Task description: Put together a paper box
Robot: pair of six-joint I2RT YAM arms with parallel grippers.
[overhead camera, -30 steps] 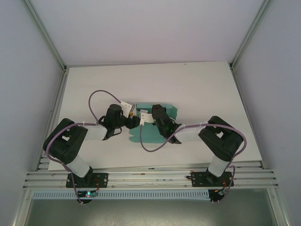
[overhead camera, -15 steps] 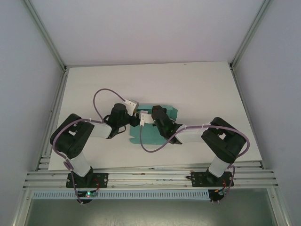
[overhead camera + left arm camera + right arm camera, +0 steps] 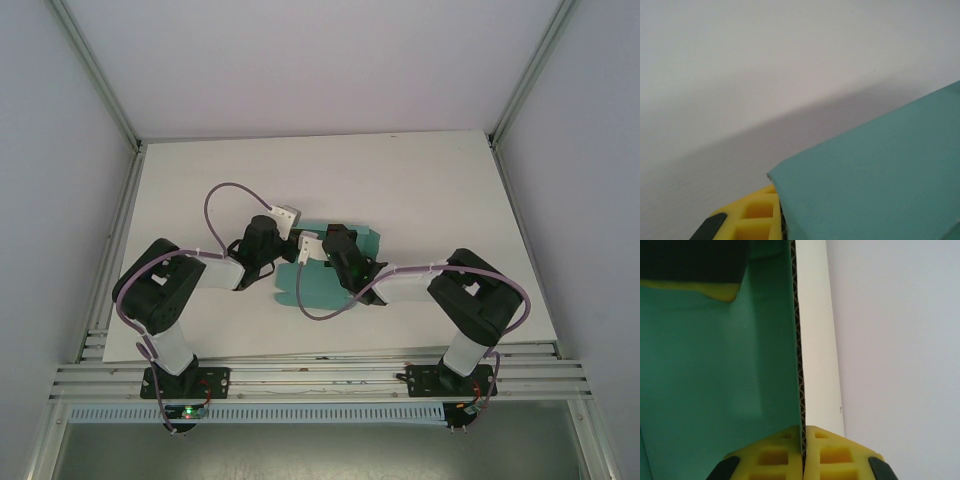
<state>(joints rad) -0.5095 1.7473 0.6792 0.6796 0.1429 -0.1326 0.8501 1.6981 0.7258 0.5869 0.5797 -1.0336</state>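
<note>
On table [image 3: 420, 180], one paper box [image 3: 316, 284] tight in right end effector [image 3: 803, 455]; left end effector [image 3: 287, 250]: state unclear.

The teal-green paper box [image 3: 312, 288] sits partly folded up near the middle of the white worktop [image 3: 430, 200], a little toward the near edge. The left hand [image 3: 283, 254] reaches in from the left to the box's left edge. The right hand [image 3: 322, 246] comes in from the right, over the box's far part. The two hands sit close together. Their dark bodies cover the fingertips, so any grip on the card is hard to judge. A purple cable [image 3: 225, 190] arcs above the left arm.
</note>
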